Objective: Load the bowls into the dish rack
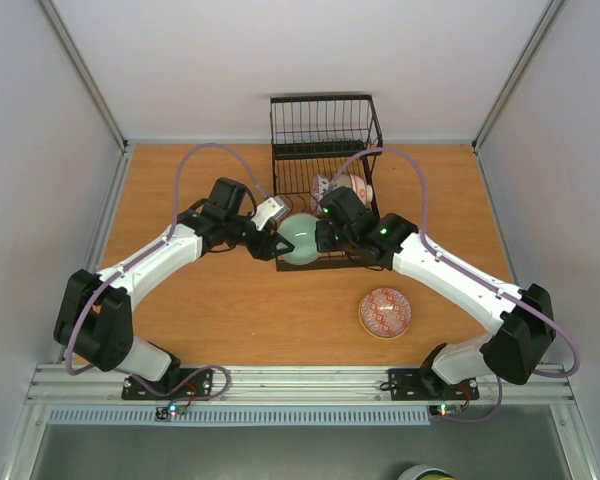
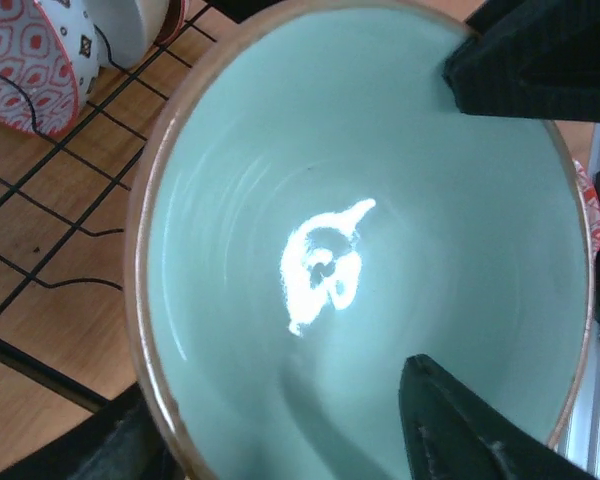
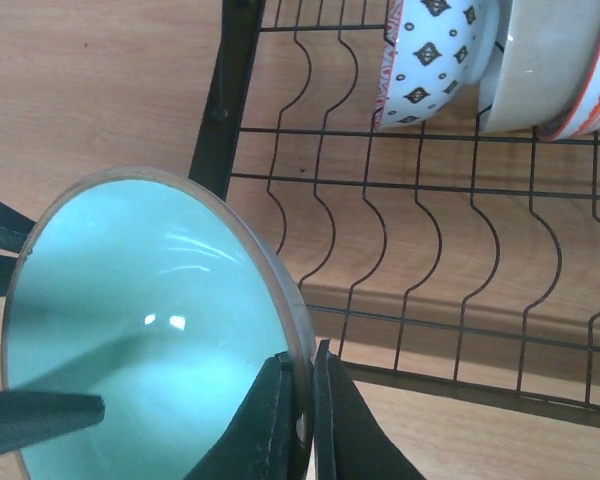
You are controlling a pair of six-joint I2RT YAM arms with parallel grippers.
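From the left wrist the green bowl [image 2: 360, 250] runs off the bottom edge, and the left hand [image 2: 495, 250] is just two dark blurry fingers [image 2: 525, 70] at the corners. The right wrist picture cuts off the spotted bowl [image 3: 430, 60] and the red-rimmed bowl [image 3: 550, 70] at its top edge, and overhead the right arm [image 1: 450, 270] covers part of them. No clue what the cut-off yellowish thing [image 1: 427, 472] at the overhead bottom edge is.

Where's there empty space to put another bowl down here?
Bare table left of the rack, beyond the left arm; also the near middle, left of the red bowl. The rack's near wires beside the green bowl stand empty. Crowded: its front-left corner, where both arms meet.
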